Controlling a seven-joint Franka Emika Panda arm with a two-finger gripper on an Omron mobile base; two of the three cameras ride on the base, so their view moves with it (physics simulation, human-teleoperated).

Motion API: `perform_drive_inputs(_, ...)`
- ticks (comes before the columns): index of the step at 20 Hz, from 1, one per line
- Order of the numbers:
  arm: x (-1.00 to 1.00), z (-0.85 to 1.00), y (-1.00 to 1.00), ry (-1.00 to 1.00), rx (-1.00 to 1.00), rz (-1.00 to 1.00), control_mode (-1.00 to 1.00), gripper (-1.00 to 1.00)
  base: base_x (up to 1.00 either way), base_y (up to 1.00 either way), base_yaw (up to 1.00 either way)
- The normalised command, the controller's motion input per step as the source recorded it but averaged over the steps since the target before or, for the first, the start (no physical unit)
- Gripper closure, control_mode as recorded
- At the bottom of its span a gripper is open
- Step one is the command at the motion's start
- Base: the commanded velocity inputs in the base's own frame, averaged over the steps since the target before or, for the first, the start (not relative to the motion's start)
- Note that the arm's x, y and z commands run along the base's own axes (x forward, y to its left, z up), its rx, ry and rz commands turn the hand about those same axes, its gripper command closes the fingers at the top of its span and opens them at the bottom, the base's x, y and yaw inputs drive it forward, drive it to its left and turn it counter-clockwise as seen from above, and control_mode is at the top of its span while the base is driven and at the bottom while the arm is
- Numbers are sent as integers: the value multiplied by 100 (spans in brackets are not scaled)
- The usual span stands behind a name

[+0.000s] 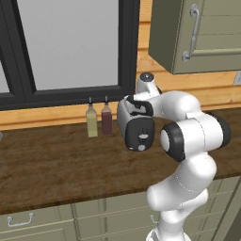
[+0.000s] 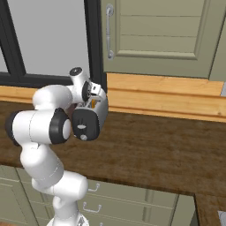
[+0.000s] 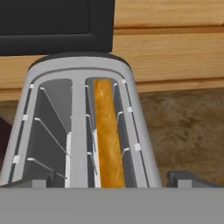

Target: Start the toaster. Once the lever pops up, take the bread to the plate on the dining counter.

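The two-finger gripper (image 3: 111,179), jaws spread wide and empty, hangs over the small silver toaster (image 3: 78,127); tan bread (image 3: 108,135) stands in its right-hand slot.

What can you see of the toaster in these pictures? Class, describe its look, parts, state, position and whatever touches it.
The toaster is a small silver, metal-looking box with rounded edges and a dark end panel bearing a round knob, facing the cameras. It stands upright on the brown wood-grain counter, near the window and just right of two slim bottles. From the hand view, two top slots with thin wire guides show; one holds a slice of bread standing on edge, the other is empty. The arm partly hides it; contact cannot be told.
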Motion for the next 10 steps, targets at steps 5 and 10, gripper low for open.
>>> perform_drive_inputs(5, 11, -14, 0, 3, 0, 0, -100, -100, 0, 0, 0)
perform_drive_inputs(10, 6, -18, 0, 1, 0, 0, -100, -100, 0, 0, 0)
